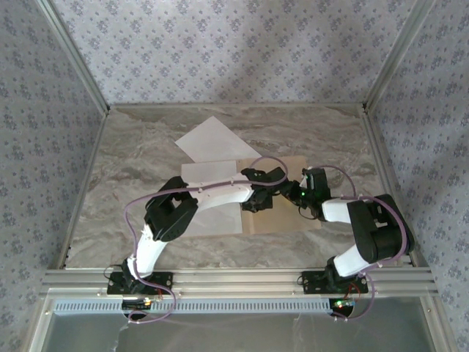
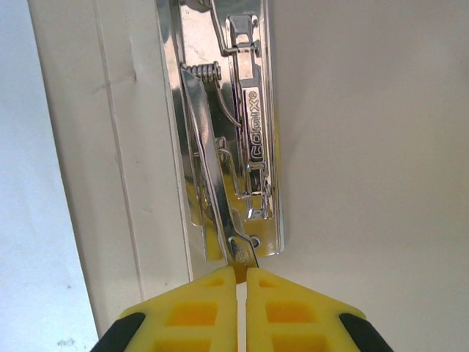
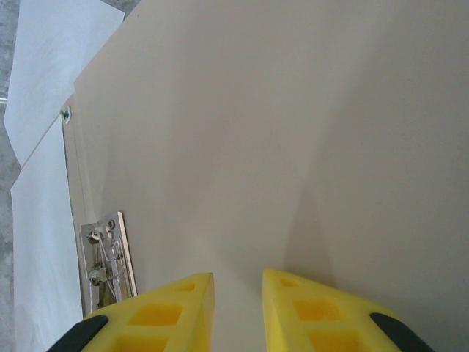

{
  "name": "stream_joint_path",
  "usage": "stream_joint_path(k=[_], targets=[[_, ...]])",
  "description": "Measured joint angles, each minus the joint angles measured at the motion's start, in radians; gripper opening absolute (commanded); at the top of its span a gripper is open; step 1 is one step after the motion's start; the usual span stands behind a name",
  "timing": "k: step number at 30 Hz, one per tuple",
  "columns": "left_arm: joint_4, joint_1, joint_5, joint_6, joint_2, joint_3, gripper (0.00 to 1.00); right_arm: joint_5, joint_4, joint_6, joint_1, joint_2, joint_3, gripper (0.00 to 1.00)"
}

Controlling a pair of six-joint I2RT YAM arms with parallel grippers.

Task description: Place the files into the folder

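Nearest in the top view is the aluminium rail (image 1: pixel 234 282) carrying both arm bases. Beyond it the arms bend inward over the marbled table (image 1: pixel 124 161) and meet above the folder (image 1: pixel 282 220), which lies flat right of centre. The left gripper (image 1: pixel 254 202) and right gripper (image 1: pixel 292 189) sit close together there. A tilted sheet (image 1: pixel 212 138) lies behind the folder, and a straight sheet (image 1: pixel 209 172) overlaps its near corner and runs under the left arm, along the folder's left side. In the left wrist view the left gripper (image 2: pixel 242 275) has its yellow tips pressed almost together at the lever end of the folder's metal clip (image 2: pixel 234 132); whether they nip it I cannot tell. White paper (image 2: pixel 29 220) edges the left. In the right wrist view the right gripper (image 3: pixel 238 282) stands narrowly parted, nothing between its tips, over the bare folder leaf (image 3: pixel 256 132), with the clip at lower left.
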Motion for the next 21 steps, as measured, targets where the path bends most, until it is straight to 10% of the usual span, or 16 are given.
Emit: stream_joint_path(k=[11,21], targets=[[-0.032,0.036,-0.023,0.038,-0.059,0.018,0.12,-0.002,0.002,-0.001,0.0,0.0,0.0,0.27],[-0.08,0.098,-0.054,0.115,-0.064,0.106,0.38,-0.037,-0.011,-0.019,-0.017,0.0,0.001,0.27]])
